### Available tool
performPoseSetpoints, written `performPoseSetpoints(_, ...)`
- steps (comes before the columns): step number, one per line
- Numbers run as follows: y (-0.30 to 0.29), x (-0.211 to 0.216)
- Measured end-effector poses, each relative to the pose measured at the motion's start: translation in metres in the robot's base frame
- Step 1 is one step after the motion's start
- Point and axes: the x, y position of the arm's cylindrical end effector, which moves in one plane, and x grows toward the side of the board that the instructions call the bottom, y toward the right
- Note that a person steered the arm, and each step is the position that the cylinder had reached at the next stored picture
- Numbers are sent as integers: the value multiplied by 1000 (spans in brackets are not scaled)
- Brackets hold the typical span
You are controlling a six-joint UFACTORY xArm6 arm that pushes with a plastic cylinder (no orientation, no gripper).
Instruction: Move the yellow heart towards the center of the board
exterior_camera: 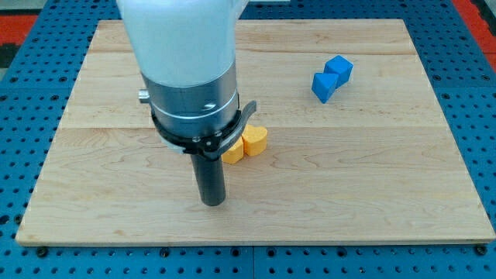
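The yellow heart (253,141) lies on the wooden board (372,186), a little in front of the board's middle. A second yellow-orange block (233,151) touches its left side and is partly hidden by the arm, so I cannot make out its shape. My tip (212,201) rests on the board below and to the left of both yellow blocks, apart from them. The arm's white and grey body (190,77) hides the board above the tip.
Two touching blue blocks (332,77), a cube and a triangle, lie in the upper right part of the board. The board sits on a blue perforated table (480,116), with a red strip (477,12) at the view's top right.
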Motion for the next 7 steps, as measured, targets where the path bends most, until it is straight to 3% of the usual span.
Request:
performPoseSetpoints(1, 6, -28)
performPoseSetpoints(4, 8, -45)
performPoseSetpoints(7, 66, -76)
